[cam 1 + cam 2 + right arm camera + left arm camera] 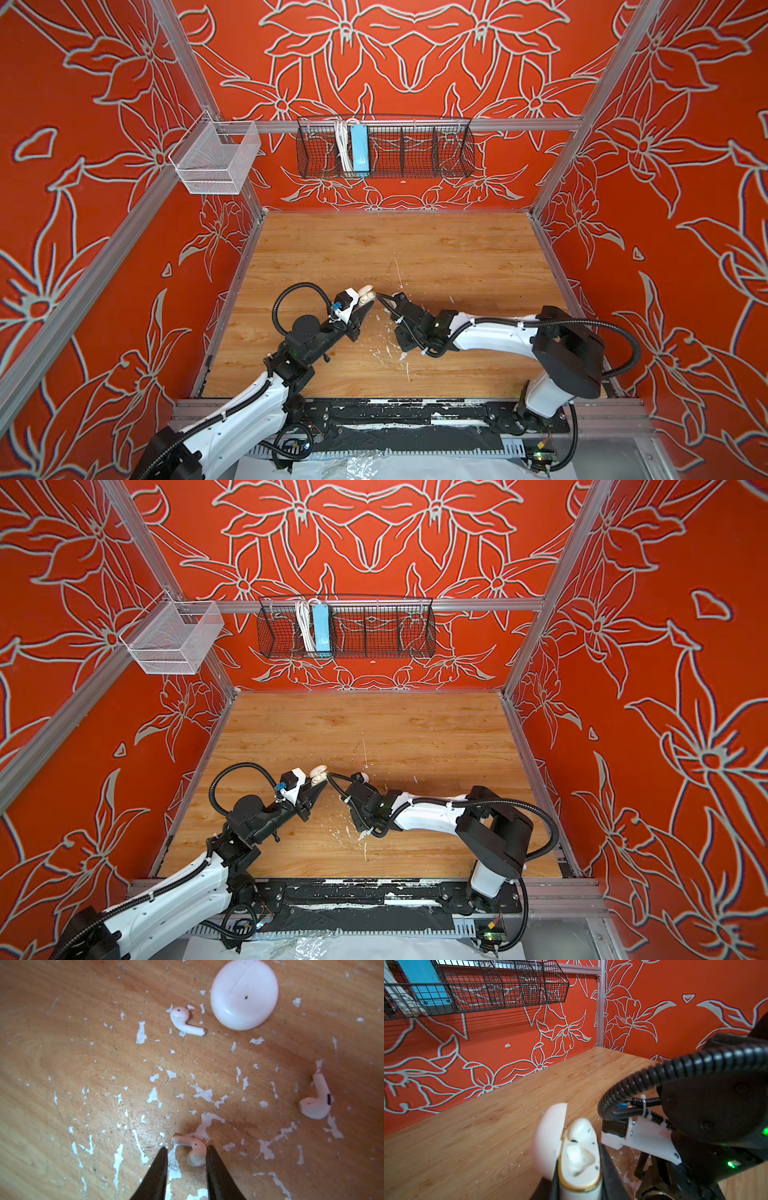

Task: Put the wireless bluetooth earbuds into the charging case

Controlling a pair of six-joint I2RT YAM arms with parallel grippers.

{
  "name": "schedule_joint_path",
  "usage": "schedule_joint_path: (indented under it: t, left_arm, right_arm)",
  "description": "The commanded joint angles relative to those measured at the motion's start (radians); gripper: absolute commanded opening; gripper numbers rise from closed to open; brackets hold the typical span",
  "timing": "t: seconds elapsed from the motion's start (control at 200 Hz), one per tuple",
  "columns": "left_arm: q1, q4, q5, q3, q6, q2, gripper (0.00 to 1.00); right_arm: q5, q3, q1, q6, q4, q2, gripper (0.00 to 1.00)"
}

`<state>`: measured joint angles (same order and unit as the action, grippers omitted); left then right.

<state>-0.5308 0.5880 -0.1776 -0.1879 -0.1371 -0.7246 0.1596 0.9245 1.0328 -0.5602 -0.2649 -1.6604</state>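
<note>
Earbuds, glossy white, short-stemmed, lying apart

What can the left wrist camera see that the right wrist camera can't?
Left wrist only: an open white plastic charging case with its lid up, a black wire basket and the red flowered wall. Right wrist only: three tiny glossy white earbuds lying loose, a closed round white case, and the right gripper open around one earbud. Both: the paint-flecked wooden table.
</note>
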Motion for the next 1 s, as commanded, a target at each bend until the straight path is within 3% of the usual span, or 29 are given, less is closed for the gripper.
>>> schedule_joint_path:
  t: [0.0, 0.996]
  left_arm:
    - [0.003, 0.008, -0.007, -0.013, -0.009, 0.013, 0.00]
    - [0.003, -0.007, -0.037, -0.020, -0.018, 0.022, 0.00]
  right_arm:
    - [0.044, 0.022, -0.005, -0.007, -0.046, 0.003, 0.34]
    - [0.060, 0.044, -0.005, -0.007, -0.077, -0.059, 0.30]
